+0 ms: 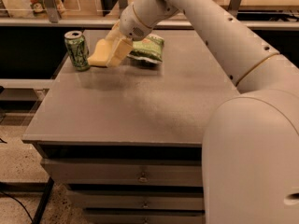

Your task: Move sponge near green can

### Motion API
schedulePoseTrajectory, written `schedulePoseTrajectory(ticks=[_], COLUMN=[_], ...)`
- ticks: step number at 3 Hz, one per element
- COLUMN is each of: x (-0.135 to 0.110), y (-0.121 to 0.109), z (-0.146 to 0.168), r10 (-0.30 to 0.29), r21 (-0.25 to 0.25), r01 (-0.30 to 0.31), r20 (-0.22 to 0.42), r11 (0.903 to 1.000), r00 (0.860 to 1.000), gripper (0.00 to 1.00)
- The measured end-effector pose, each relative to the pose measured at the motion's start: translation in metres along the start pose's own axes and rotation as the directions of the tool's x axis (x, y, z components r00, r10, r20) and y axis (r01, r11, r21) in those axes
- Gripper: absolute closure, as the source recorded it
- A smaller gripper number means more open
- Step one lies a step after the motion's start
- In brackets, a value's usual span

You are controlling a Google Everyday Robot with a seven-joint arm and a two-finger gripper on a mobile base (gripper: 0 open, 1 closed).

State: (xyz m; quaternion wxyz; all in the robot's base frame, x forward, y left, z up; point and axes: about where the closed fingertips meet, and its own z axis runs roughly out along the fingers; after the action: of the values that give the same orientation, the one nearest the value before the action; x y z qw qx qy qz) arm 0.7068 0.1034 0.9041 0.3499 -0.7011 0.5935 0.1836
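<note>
Just one sponge point(98, 56), clamped in gripper point(113, 55) fingers point(122, 50), beside one green can point(77, 50), one snack bag point(148, 48)

The end effector point(113, 54) grips the sponge point(97, 58) over the desk point(140, 106), just beside the can point(77, 50); a bag point(149, 48) lies farther from the can.

I work with one camera only. It looks from above the near edge of the table point(140, 111), downward and forward, and stands close to the arm point(224, 41), which fills the right side of the frame. The gripper point(112, 55), clamped on the sponge point(97, 58), is in the upper left.
</note>
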Motion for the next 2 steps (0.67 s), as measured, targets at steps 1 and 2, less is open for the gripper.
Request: schedulePoseTrajectory(ticks=[1,2], x=[-0.007,-0.011], y=[0.001,0.002], z=[0.017,0.031], r10=[0.008,0.017], r21=[-0.001,-0.003], r01=[-0.008,-0.017], r20=[0.016,0.016], r11=[1.0,0.9999], r00=[1.0,1.0], gripper=[0.56,0.32])
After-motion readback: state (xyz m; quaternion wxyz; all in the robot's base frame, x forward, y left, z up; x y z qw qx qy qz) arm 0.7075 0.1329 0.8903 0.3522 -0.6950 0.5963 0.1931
